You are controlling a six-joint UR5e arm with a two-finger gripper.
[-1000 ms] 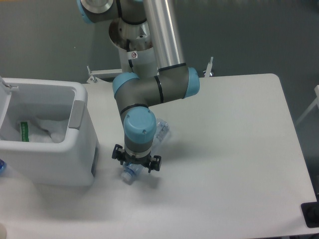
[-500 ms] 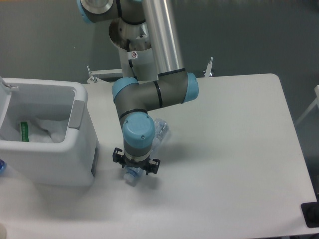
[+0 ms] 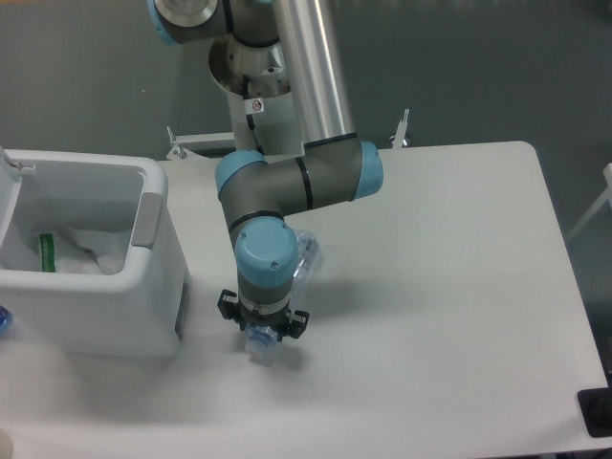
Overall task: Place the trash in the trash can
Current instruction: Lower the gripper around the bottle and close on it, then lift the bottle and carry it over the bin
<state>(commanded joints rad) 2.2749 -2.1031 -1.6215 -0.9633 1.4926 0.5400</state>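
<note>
The crushed clear bluish bottle (image 3: 304, 254) lies on the white table, right of the trash can. Its cap end (image 3: 258, 344) pokes out below my wrist. My gripper (image 3: 262, 330) points straight down onto the bottle's lower half. Its black fingers show below the wrist, on either side of the bottle. The trash can (image 3: 153, 206), a large white bin with a grey panel, stands at the left. Inside it lies the crumpled wrapper (image 3: 81, 256) with a green printed label.
The arm's base stands behind the table at the back middle. A black object (image 3: 598, 411) sits at the table's front right corner. A small blue thing (image 3: 3, 320) peeks out at the left edge beside the bin.
The wrist has barely moved over the bottle. The bottle has turned a little, its cap end moving right and toward the front.
</note>
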